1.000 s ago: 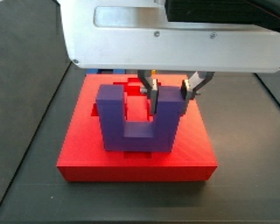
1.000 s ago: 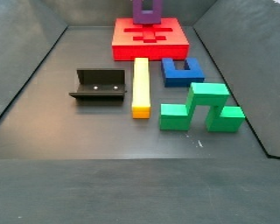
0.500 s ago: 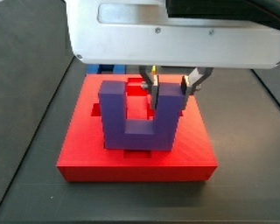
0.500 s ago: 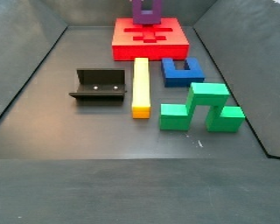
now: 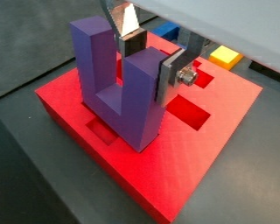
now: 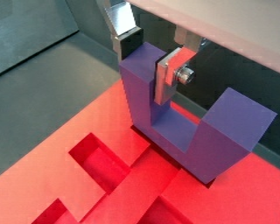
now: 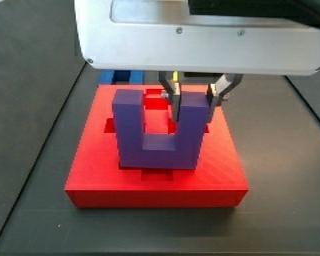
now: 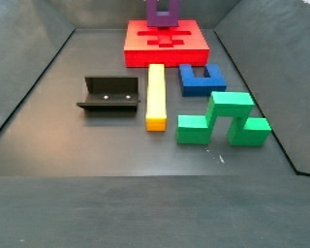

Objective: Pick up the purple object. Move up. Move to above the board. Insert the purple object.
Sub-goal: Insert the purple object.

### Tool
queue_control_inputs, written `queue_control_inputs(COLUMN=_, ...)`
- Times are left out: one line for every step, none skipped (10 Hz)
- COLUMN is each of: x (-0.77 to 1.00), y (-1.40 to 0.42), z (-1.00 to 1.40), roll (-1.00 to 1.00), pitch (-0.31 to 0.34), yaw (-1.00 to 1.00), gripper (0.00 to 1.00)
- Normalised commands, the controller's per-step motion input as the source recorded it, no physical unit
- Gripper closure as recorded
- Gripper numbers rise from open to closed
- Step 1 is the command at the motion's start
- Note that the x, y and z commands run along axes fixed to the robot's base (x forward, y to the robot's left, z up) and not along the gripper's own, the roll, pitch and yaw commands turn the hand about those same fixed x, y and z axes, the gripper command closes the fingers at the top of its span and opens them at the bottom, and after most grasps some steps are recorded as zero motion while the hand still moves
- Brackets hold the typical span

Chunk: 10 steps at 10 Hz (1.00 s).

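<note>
The purple object (image 7: 160, 135) is a U-shaped block held upright, prongs up, over the side of the red board (image 7: 149, 187) farthest from the yellow bar. My gripper (image 7: 196, 103) is shut on one prong. In both wrist views the silver fingers clamp that prong from two sides (image 5: 150, 61) (image 6: 149, 63). The block's base (image 6: 184, 140) sits low over the board's recesses (image 6: 101, 162); I cannot tell if it touches. In a side view the block (image 8: 161, 12) shows at the top edge over the board (image 8: 169, 46), and the gripper is cut off there.
In front of the board a yellow bar (image 8: 155, 95) lies lengthwise, with a blue block (image 8: 201, 77) beside it and a green stepped block (image 8: 225, 118) nearer. The black fixture (image 8: 108, 95) stands on the other side of the bar. Dark walls enclose the floor.
The gripper and the purple object have shifted slightly upward in the side view. Nothing else has moved.
</note>
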Motion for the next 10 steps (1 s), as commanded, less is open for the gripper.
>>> queue_control_inputs(x=0.0, y=0.0, z=-0.03, roll=0.25, pitch=0.0, yaw=0.0, gripper=1.0)
queue_control_inputs(x=0.0, y=0.0, z=-0.07, roll=0.25, pitch=0.0, yaw=0.0, gripper=1.0)
queue_control_inputs(x=0.0, y=-0.06, z=-0.12, roll=0.32, pitch=-0.003, yaw=0.0, gripper=1.0)
queue_control_inputs(x=0.0, y=-0.11, z=-0.2, roll=0.43, pitch=0.0, yaw=0.01, gripper=1.0)
queue_control_inputs(x=0.0, y=-0.05, z=-0.16, roll=0.42, pitch=0.0, yaw=0.0, gripper=1.0)
queue_control_inputs(x=0.0, y=-0.06, z=-0.15, roll=0.4, pitch=0.0, yaw=0.02, gripper=1.0)
queue_control_inputs(x=0.01, y=-0.08, z=-0.27, roll=0.4, pitch=0.0, yaw=0.0, gripper=1.0)
queue_control_inputs(x=0.09, y=-0.04, z=-0.58, roll=0.37, pitch=0.0, yaw=0.0, gripper=1.0)
queue_control_inputs(x=0.1, y=-0.05, z=-0.76, roll=0.31, pitch=0.0, yaw=-0.01, gripper=1.0)
queue_control_inputs(x=0.0, y=-0.33, z=-0.54, roll=0.4, pitch=0.019, yaw=0.0, gripper=1.0)
